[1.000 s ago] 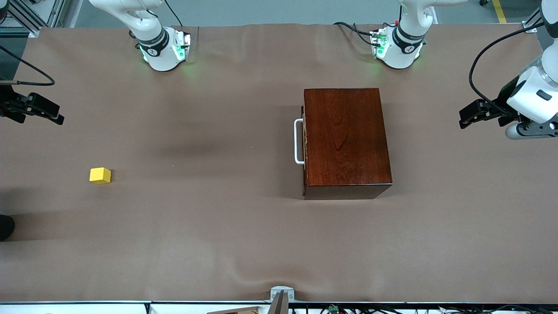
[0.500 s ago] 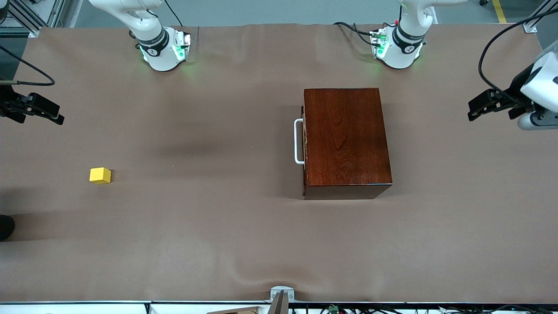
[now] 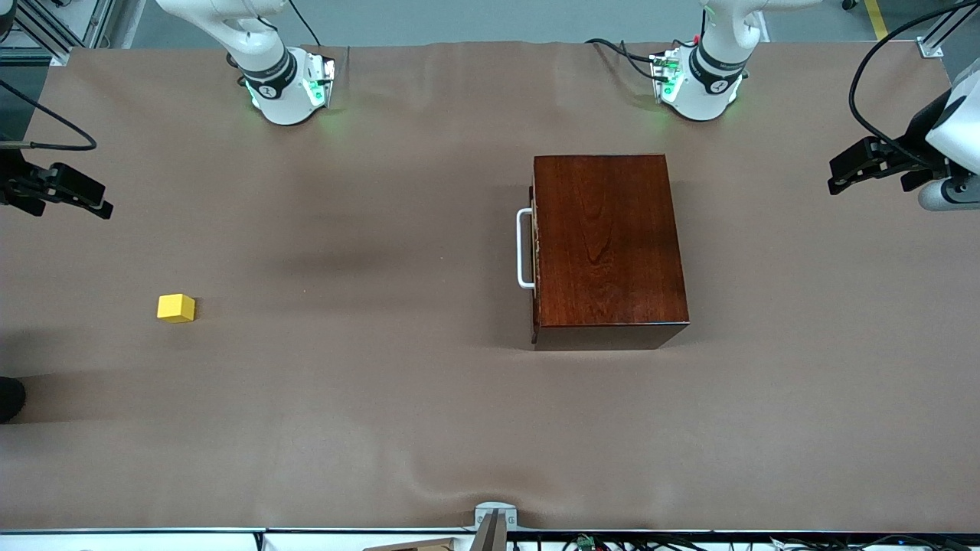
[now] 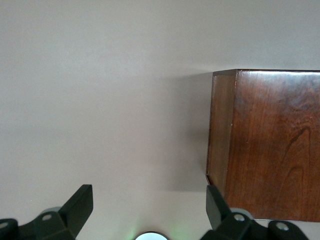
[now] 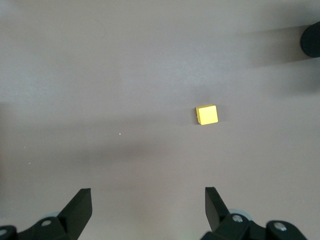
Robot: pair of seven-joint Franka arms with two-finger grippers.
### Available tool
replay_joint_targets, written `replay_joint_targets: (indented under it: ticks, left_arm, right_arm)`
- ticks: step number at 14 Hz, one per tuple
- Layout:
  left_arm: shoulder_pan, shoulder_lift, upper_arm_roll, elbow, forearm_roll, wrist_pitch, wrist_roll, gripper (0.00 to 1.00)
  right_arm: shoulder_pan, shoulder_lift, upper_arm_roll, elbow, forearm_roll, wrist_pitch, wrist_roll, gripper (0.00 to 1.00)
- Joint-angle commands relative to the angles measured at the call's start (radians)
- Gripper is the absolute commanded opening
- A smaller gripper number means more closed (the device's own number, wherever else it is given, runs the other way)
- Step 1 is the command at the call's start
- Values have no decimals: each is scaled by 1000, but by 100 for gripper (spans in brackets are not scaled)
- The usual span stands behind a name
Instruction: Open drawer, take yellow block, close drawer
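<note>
Broadly, the brown tabletop (image 3: 429,428) carries only two things. Largest is the dark reddish-brown wooden box (image 3: 605,245), standing toward the left arm's end, with the drawer (image 3: 536,252) shut flush in its side and the white bar handle (image 3: 524,249) facing the right arm's end. Smallest is the yellow block (image 3: 176,308), which sits out in the open on the cloth, well apart from the box, toward the right arm's end and a little nearer to the front camera than the handle; it is not in the drawer.

Both arms hang at the ends of the tabletop. The left pincer (image 3: 842,170) is up over the cloth at its own end, well apart from the box, its fingers spread wide and empty in the left wrist view, where a corner of the box shows. The right pincer (image 3: 96,205) is over the cloth at the other end, jaws wide and empty, and its wrist view looks down on the block.

Judging by the shut drawer and the free block, no step is visibly in hand: either the job has not begun or it is already finished. If it is to begin, the next move calls for a pincer to come down level with the handle, straddle the bar and pull straight away from the box.
</note>
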Motion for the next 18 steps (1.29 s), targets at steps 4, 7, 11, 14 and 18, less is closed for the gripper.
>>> replay_joint_targets:
  ticks: [4, 7, 11, 14, 18]
  left_arm:
    - [5, -3, -4, 8, 12, -16, 22, 100]
    - [5, 3, -4, 3, 12, -13, 22, 100]
    - [8, 11, -1, 3, 7, -4, 21, 100]
    - [16, 13, -1, 3, 7, 6, 21, 100]
    - [14, 11, -1, 3, 9, 6, 21, 100]
  right_arm:
    - [16, -8, -10, -5, 8, 0, 6, 100]
    - [16, -8, -10, -5, 8, 0, 6, 100]
    - [16, -8, -10, -5, 8, 0, 6, 100]
    - [16, -8, -10, -5, 8, 0, 6, 100]
    - [16, -8, -10, -5, 8, 0, 6, 100]
